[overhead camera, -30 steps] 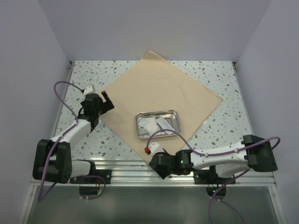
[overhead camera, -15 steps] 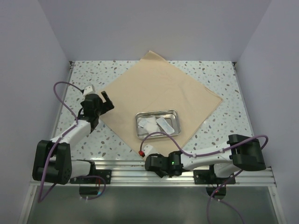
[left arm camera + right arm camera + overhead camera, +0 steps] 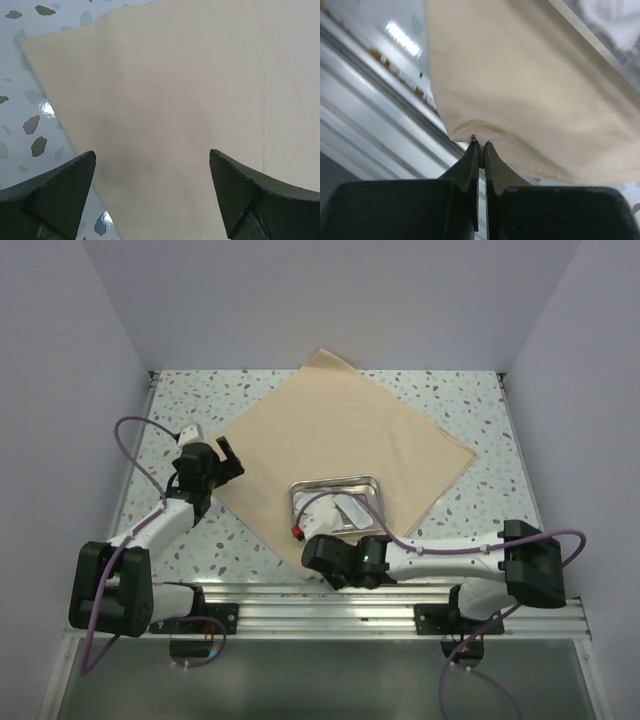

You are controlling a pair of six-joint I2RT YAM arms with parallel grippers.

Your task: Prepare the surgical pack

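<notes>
The beige cloth (image 3: 350, 430) lies flat on the table (image 3: 470, 400) like a diamond, one corner pointing at the robot. The steel tray (image 3: 336, 480) sits on it, long side going left to right, just past that corner. The right claw (image 3: 480, 144) pinches that near corner tight. The left claw (image 3: 152, 155) hangs over the left corner, jaws wide apart.
</notes>
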